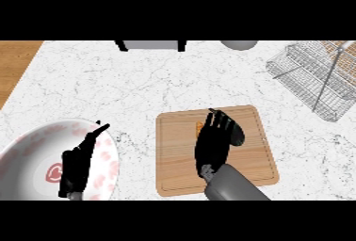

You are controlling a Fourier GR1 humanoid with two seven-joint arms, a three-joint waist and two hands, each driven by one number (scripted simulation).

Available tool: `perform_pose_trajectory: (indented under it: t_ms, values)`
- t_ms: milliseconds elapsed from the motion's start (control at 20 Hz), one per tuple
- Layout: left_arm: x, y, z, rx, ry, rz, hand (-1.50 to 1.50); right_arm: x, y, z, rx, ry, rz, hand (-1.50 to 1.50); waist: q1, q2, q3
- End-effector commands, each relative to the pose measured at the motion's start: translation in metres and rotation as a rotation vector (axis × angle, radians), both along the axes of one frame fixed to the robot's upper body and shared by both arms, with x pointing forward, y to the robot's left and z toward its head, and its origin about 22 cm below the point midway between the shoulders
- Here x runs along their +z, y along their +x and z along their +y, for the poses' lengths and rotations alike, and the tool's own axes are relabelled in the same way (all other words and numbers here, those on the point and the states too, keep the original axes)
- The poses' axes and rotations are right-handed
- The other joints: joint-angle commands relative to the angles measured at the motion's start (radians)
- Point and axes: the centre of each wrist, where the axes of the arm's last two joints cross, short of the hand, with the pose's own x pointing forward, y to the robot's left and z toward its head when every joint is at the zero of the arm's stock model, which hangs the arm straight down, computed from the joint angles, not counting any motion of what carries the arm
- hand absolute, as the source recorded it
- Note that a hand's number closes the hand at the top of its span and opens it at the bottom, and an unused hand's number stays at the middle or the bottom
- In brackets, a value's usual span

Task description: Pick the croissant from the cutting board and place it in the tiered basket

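marble counter: board, plate, basket

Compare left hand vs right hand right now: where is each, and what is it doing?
The left hand shows over the pink-patterned plate at the view's lower left; the right hand is over the cutting board in the middle. The left hand's fingers are straight with nothing under them but plate; the right hand covers the croissant, only an orange sliver showing at its left edge. Whether the right hand grips it cannot be told. Both are black, fingers pointing away.
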Motion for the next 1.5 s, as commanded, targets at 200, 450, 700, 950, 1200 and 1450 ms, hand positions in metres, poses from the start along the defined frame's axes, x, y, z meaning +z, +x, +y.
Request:
perform_pose_trajectory:
  t_ms: [200, 450, 700, 950, 1200, 1450]
  values:
    - [-0.008, 0.0, -0.006, 0.001, -0.033, 0.021, 0.0, -0.013, 0.0, 0.002, -0.159, -0.037, -0.019, 1.5, -0.001, 0.005, -0.008]
    - [0.005, -0.001, -0.012, -0.013, -0.028, 0.012, 0.0, -0.031, 0.023, -0.006, -0.094, -0.033, -0.022, 1.5, 0.012, 0.008, -0.007]
    - [-0.002, -0.002, 0.0, 0.003, -0.036, 0.023, 0.0, -0.029, 0.026, -0.009, 0.031, -0.144, -0.034, 1.5, -0.002, 0.005, -0.008]
    - [-0.002, 0.002, 0.0, 0.01, -0.044, 0.026, 0.0, -0.025, 0.014, 0.009, 0.049, -0.115, -0.191, 1.5, -0.001, 0.005, -0.008]
    - [-0.009, -0.021, 0.01, 0.092, -0.026, 0.048, 0.0, 0.005, 0.046, -0.165, -0.332, 0.159, -0.193, 1.5, -0.103, -0.007, -0.004]
    - [-0.005, -0.025, 0.008, 0.11, -0.039, 0.049, 0.0, 0.065, 0.046, -0.247, -0.458, 0.398, -0.366, 1.5, -0.108, -0.015, -0.006]
